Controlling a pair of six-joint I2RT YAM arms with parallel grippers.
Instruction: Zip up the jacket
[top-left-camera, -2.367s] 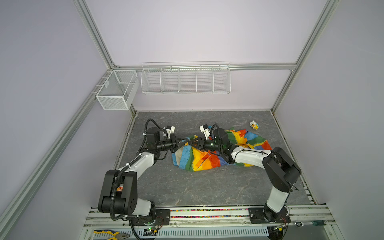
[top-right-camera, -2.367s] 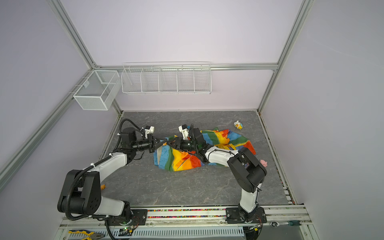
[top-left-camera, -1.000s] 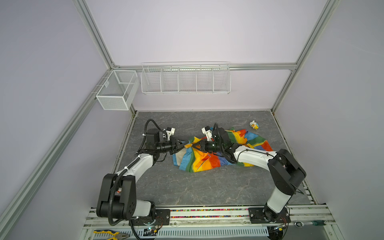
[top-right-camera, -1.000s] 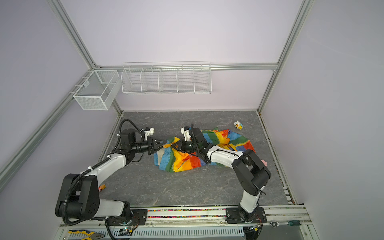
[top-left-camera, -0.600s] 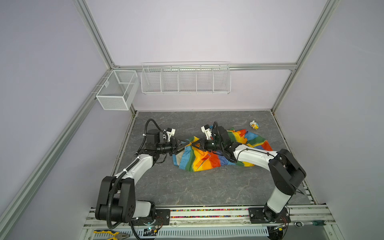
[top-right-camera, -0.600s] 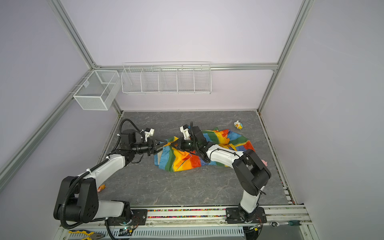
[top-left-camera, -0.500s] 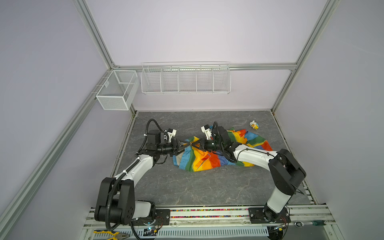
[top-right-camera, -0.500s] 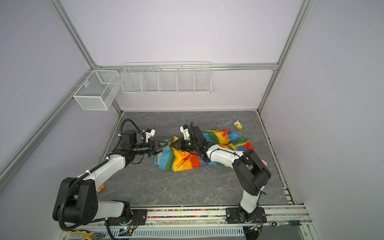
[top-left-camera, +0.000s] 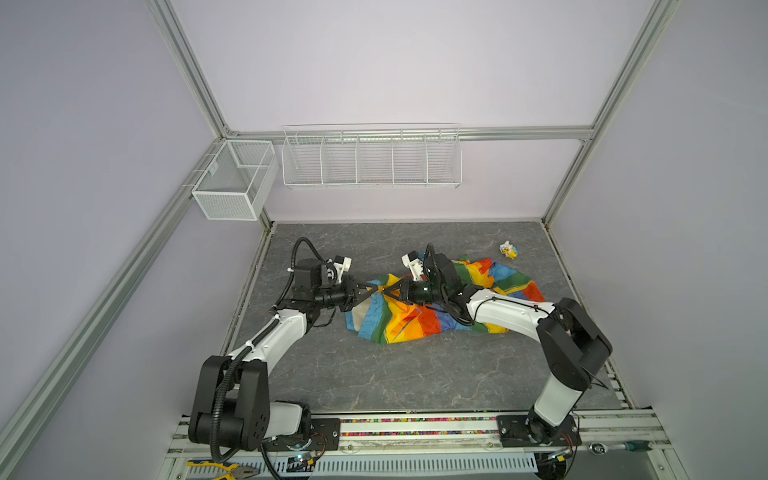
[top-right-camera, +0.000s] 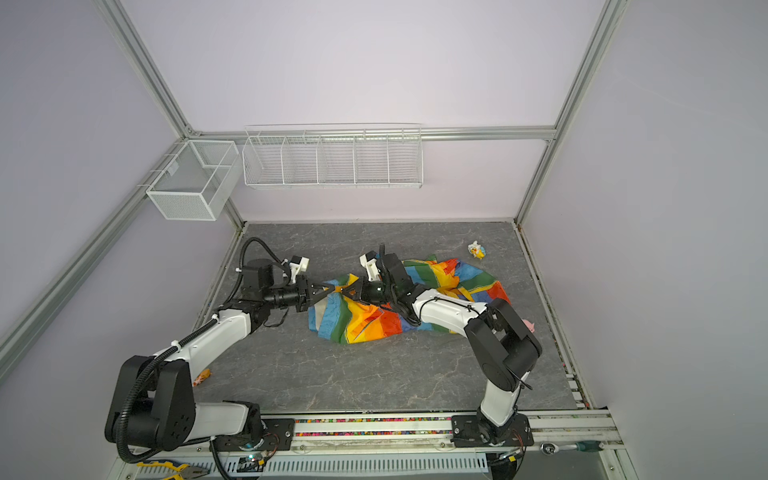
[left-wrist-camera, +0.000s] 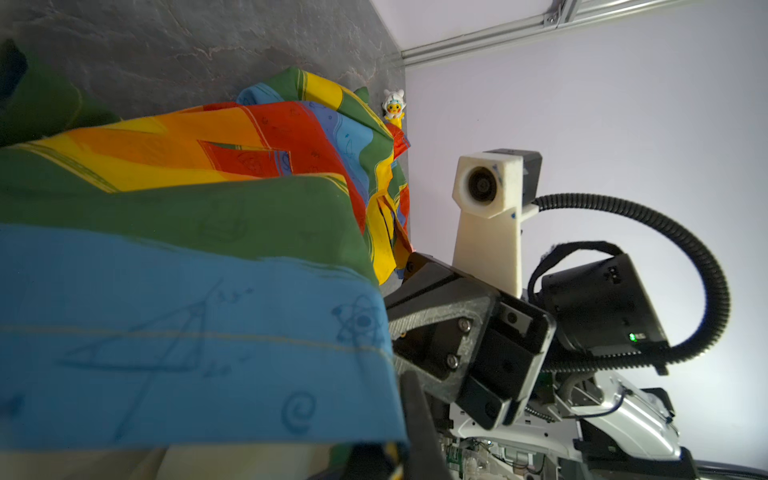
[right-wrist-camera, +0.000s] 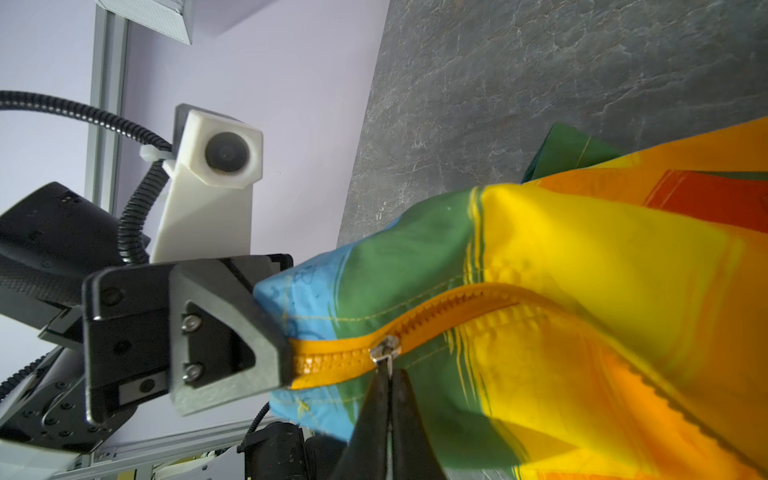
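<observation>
The striped jacket (top-left-camera: 419, 316) (top-right-camera: 374, 320) lies crumpled mid-table in both top views. Both grippers meet at its left end, which is lifted slightly. My left gripper (top-left-camera: 371, 291) (top-right-camera: 329, 291) (right-wrist-camera: 286, 353) is shut on the blue hem at the end of the orange zipper (right-wrist-camera: 332, 361). In the left wrist view blue fabric (left-wrist-camera: 187, 340) hides most of that gripper (left-wrist-camera: 395, 453). My right gripper (top-left-camera: 386, 292) (top-right-camera: 345, 292) (right-wrist-camera: 388, 374) is shut on the metal zipper pull (right-wrist-camera: 385, 348), a short way from the left fingers. Past the pull the zipper's two sides lie apart.
A small white-yellow toy (top-left-camera: 508, 250) (top-right-camera: 476, 249) (left-wrist-camera: 393, 106) sits at the back right. Wire baskets (top-left-camera: 371, 158) (top-left-camera: 232, 183) hang on the back and left walls. A small pink thing (top-right-camera: 528, 325) lies by the right arm, an orange one (top-right-camera: 203, 376) by the left.
My left gripper has moved slightly to the front at the jacket's end and its open jaws have shut on the hem. The right gripper has kept its hold and moved slightly right and to the front.
</observation>
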